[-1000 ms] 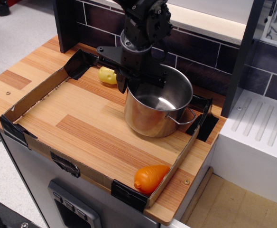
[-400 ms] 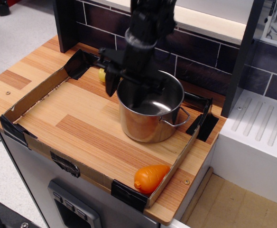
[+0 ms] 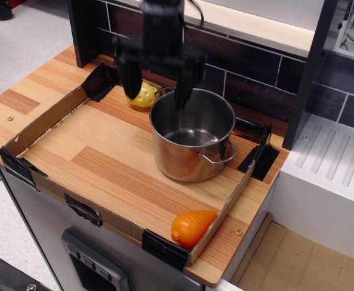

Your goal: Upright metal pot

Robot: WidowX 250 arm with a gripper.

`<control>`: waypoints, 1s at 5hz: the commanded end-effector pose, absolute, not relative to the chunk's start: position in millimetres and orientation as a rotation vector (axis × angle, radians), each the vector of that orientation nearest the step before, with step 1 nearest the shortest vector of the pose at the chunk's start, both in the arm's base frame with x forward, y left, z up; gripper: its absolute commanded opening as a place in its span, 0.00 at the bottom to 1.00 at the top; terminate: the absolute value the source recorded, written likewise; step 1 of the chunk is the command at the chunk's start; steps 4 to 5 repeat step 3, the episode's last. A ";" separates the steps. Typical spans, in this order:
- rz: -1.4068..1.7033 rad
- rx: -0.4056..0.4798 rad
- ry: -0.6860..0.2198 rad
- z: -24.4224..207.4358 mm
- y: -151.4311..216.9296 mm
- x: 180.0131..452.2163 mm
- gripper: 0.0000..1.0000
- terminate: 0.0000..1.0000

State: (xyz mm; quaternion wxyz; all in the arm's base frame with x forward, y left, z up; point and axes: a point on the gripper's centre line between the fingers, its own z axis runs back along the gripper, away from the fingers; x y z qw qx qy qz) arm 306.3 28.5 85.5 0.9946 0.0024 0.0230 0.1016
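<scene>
Fingers spread wide and empty above the upright metal pot.

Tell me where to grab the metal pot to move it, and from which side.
Grip the metal pot by its rim wall, coming straight down from above: it stands upright with its mouth open and nothing inside, so one of the fingers can go inside and the other outside. The near-right wire handle looks too thin for a sure hold.

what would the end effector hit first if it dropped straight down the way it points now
Probably the back-left rim of the metal pot: the open end effector points down with one finger above that rim, the other by the yellow toy. Depth is unclear.
</scene>
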 end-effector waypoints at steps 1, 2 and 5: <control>0.208 -0.019 -0.128 172.1 24.0 308.2 1.00 0.00; 0.208 -0.019 -0.128 172.1 24.0 308.2 1.00 0.00; 0.208 -0.019 -0.128 172.1 24.0 308.2 1.00 1.00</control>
